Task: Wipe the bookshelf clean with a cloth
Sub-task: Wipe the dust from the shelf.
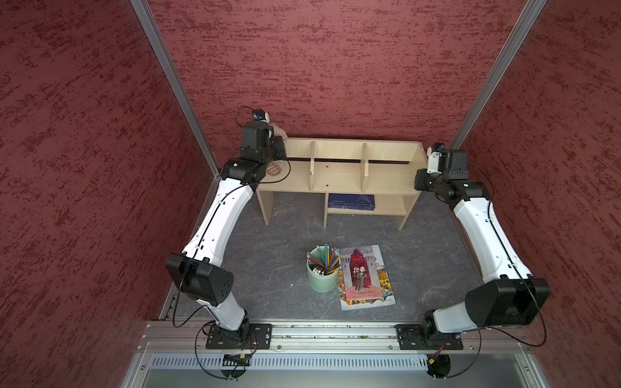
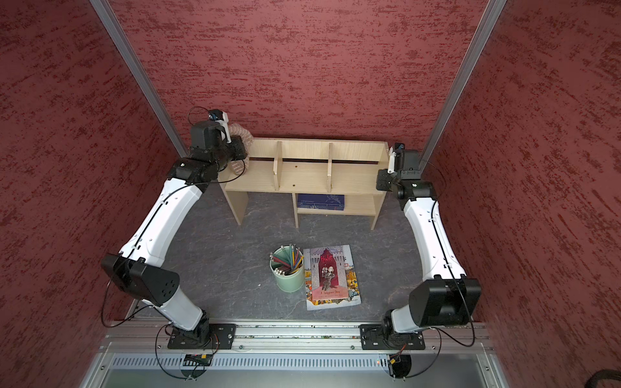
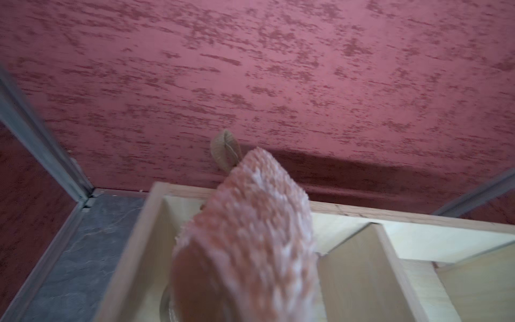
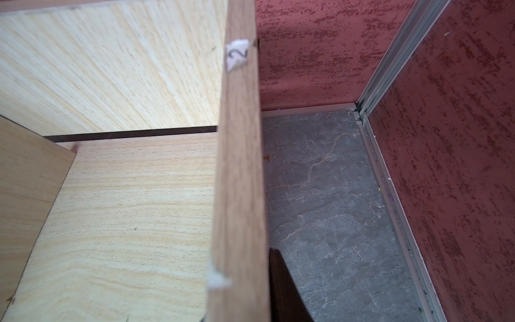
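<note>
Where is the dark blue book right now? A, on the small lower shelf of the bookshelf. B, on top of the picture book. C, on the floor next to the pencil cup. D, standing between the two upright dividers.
A: in both top views the dark blue book lies flat on the small lower shelf of the bookshelf, below the top board.

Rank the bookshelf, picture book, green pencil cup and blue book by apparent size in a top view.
1. bookshelf
2. picture book
3. green pencil cup and blue book: unsure. They look alike, and the blue book sits farther off, partly hidden under the shelf.
</note>
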